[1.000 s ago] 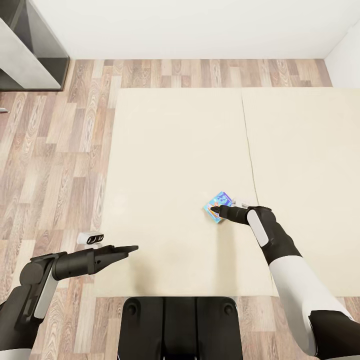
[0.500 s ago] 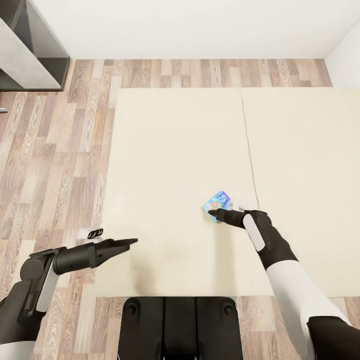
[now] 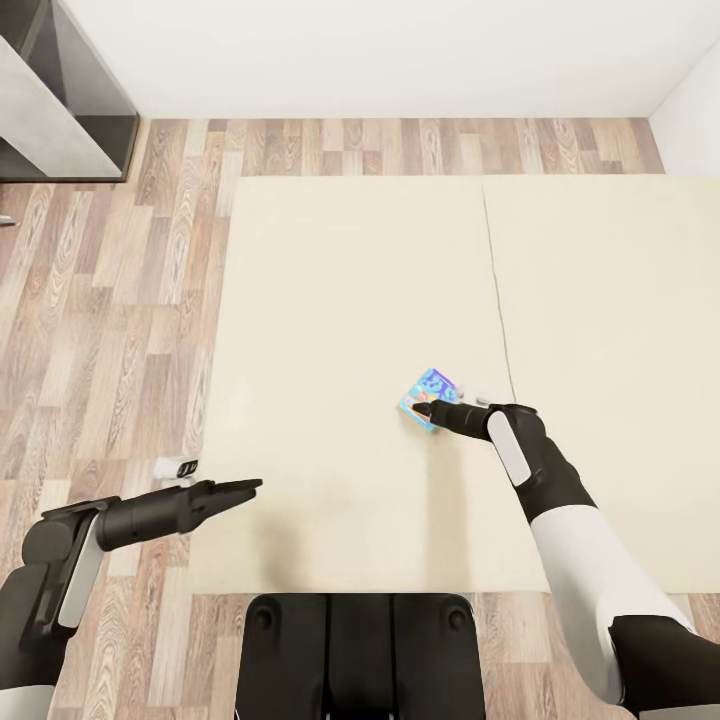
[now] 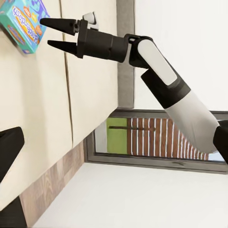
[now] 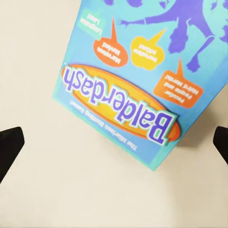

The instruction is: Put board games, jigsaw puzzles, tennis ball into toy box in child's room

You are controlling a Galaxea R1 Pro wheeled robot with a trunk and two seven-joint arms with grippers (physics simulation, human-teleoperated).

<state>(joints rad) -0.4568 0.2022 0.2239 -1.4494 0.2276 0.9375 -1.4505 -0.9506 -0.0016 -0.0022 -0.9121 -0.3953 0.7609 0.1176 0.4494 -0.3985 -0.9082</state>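
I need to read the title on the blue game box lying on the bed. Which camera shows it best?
The right wrist view: the blue board game is close up, its Balderdash lettering legible though upside down. The head view shows it small on the bed, beside the right gripper. The left wrist view catches only a corner.

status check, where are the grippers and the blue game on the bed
Right gripper open, at the blue board game, not gripping. Left gripper idle over the bed edge. Nothing in the way.

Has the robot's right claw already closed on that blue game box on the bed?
No: the right gripper is spread open just short of the blue game box, fingers clear of it.
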